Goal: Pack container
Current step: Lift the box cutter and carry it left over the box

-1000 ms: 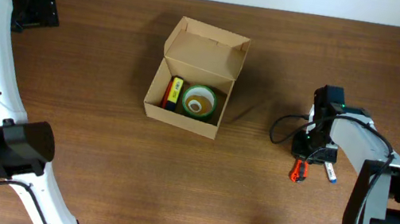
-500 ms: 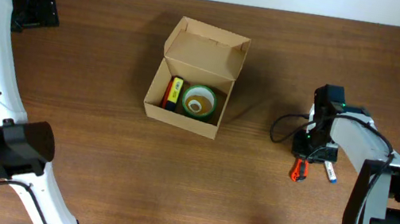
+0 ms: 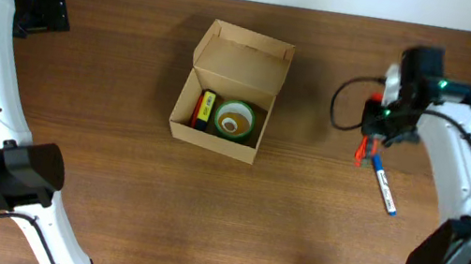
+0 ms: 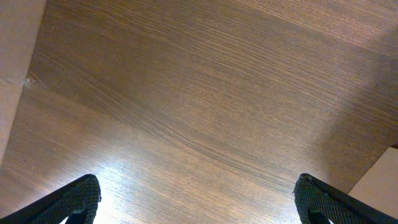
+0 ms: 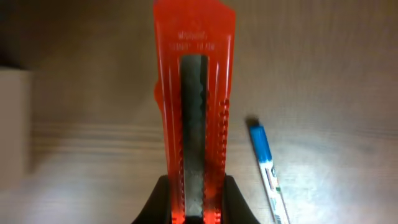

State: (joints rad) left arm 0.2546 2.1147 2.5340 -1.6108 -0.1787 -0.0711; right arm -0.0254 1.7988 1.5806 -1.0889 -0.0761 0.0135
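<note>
Right of container point(image 3: 230, 91): cutter point(image 3: 361, 153), pen point(image 3: 384, 191)

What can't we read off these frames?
- Yellow item and red item beside the tape roll in the container: overhead, too small to identify.
- Lettering on the red cutter: right wrist, blurred.
- Fingers of the right tool: bottom edge cuts them; overhead, the wrist covers them.
- Pen lower end: right wrist, cut off.

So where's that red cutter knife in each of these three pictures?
Overhead: red cutter at right, held by the right gripper.
Left wrist: not in it.
Right wrist: the cutter fills the centre, running top to bottom.
Shared landmark: the blue pen lying beside it.
</note>
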